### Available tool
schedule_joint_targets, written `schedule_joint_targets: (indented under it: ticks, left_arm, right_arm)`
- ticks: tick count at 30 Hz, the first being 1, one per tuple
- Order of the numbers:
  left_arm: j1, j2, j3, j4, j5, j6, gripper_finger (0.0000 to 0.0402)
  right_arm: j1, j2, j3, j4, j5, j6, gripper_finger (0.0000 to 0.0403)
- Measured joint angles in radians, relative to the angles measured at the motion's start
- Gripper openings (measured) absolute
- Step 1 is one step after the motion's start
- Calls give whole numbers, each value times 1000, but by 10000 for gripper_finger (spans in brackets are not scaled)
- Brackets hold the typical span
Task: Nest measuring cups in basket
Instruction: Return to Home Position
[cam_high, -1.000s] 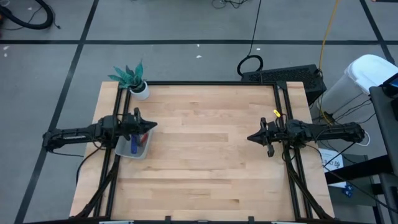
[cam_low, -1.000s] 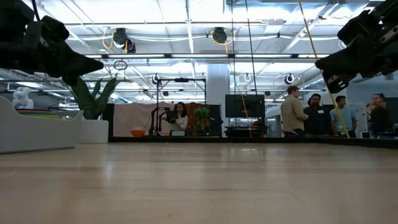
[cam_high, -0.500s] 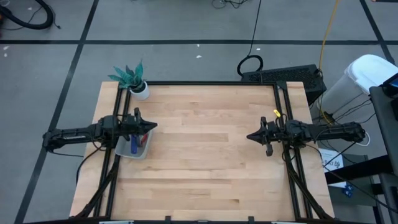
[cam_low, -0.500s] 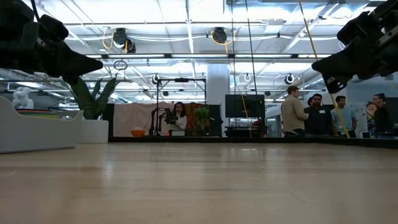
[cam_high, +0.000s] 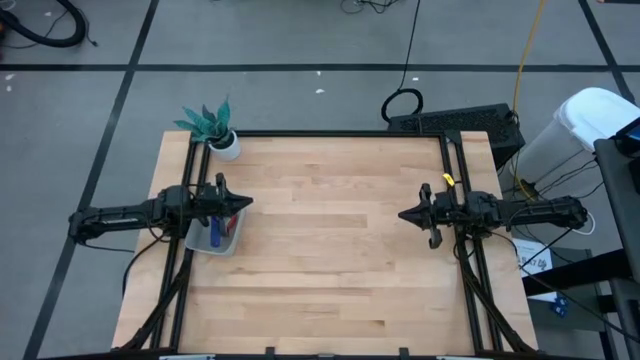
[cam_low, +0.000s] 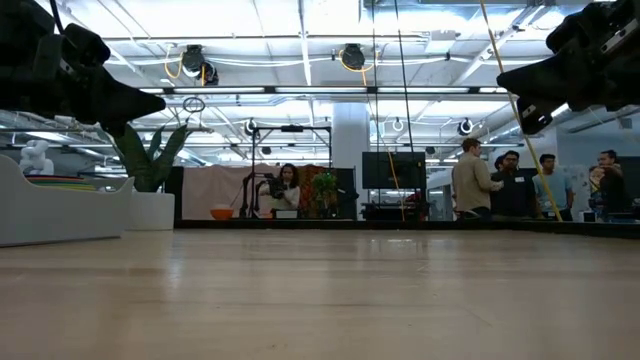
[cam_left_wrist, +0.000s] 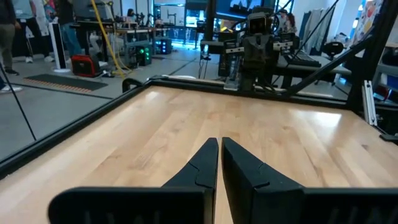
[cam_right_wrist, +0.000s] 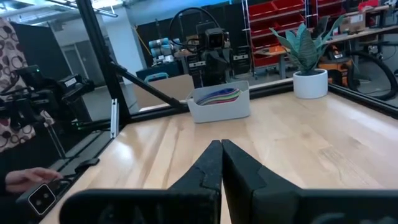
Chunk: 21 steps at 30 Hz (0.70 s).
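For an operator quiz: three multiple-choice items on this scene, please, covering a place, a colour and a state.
1. Where is the basket?
A) left side of the table, by the left arm
B) table's middle
C) by the right arm
2. The plant pot is
A) red
B) white
C) black
3. The right pincer is
A) spread wide
B) shut, empty
C) clamped on a cup
Answers: 1A, seen from above; 2B, white in the high view; 3B, its wrist view shows the tips together.
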Motion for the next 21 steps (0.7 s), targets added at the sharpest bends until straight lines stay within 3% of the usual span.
schedule_joint_targets:
  ticks: [21]
  left_arm:
    - [0, 0, 0, 2, 0, 0, 24]
  right_arm:
    - [0, 0, 0, 8, 0, 0, 0]
